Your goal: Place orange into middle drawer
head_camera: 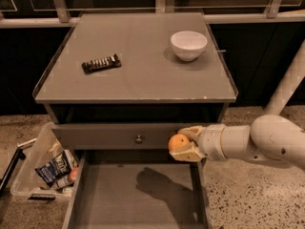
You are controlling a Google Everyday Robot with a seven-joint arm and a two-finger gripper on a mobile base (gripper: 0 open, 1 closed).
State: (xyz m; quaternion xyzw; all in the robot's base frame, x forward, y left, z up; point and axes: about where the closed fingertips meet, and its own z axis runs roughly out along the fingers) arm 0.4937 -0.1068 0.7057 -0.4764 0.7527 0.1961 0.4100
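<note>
Gripper (182,144) is clamped on the orange (177,141), one finger above the fruit and one below. The arm reaches in from the right side of the camera view.

The orange hangs in the air, level with the front panel of the knob drawer (105,136), at that panel's right end and well right of the knob (138,139).

The middle drawer (105,199) is pulled out, and its floor sits lower than the orange. The orange looks to be over the drawer's rear right corner, close to the right side wall.

Key relation: the target floor is down from the gripper and a bit left, toward the drawer's centre. The likely next move is a short shift inward off the wall, then descend and release. The main risk is clipping the right wall or the panel above.

White bowl (188,44) is up on the surface (143,80), well clear.
</note>
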